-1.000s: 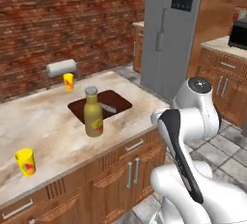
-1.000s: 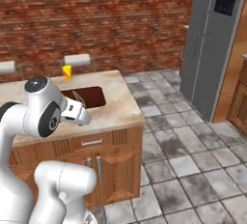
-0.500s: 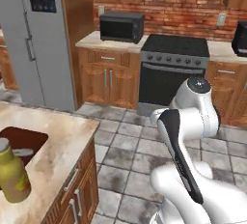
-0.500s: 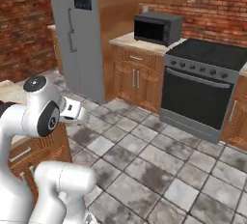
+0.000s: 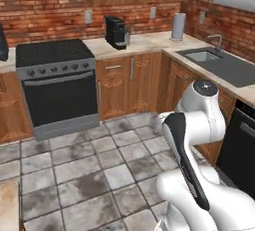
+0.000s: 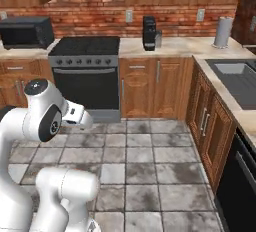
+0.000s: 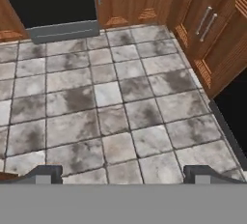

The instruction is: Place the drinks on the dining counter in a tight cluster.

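Note:
The drinks are out of view. Of the dining counter, a beige corner shows at the lower left edge of the left base view. My gripper is open, its two dark fingertips wide apart with nothing between them. It points down at the grey tiled floor, between the oven and the wooden cabinets. In the right base view the white hand sticks out to the right of the arm, at about the height of the oven door.
A black oven range stands against the brick wall, with a microwave to its left. The corner counter carries a coffee machine, a paper towel roll and a steel sink. A black dishwasher front is at the right. Open tiled floor lies ahead.
The whole picture has swung: the base has turned away from the island, past the fridge, to the stove and sink corner. The olive-yellow bottle has passed out of view. The gripper stays open.

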